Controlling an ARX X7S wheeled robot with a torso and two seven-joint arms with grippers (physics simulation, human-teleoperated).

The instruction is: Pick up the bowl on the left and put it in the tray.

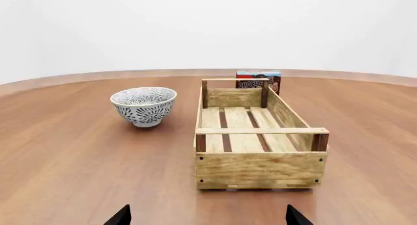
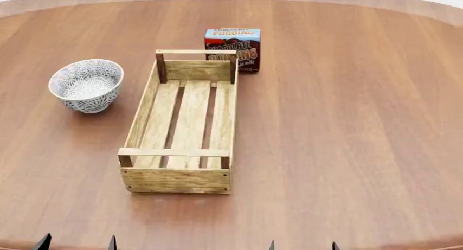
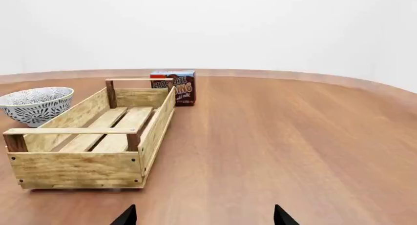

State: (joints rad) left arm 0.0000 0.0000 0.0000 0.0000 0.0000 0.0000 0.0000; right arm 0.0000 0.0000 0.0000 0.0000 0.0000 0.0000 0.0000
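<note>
The bowl (image 2: 86, 85) is being seen upright on the table (image 2: 347, 130), on the left, just beside the tray (image 2: 181, 179) but apart from it, level with the tray's far half. The tray is lying lengthwise away from the robot, holding nothing, its slats being shown bare. A pudding box (image 2: 233, 48) is standing upright just beyond the tray's far right corner.

Both grippers are being held low at the table's near edge, well apart from the bowl and tray. Only dark fingertips are being shown: the left gripper (image 1: 207, 216) is being held with its fingers spread wide, nothing between them, facing the tray's near end with the bowl off to one side. The right gripper (image 3: 204, 215) is likewise being held apart and unloaded, the tray and bowl being seen off to its left.
</note>
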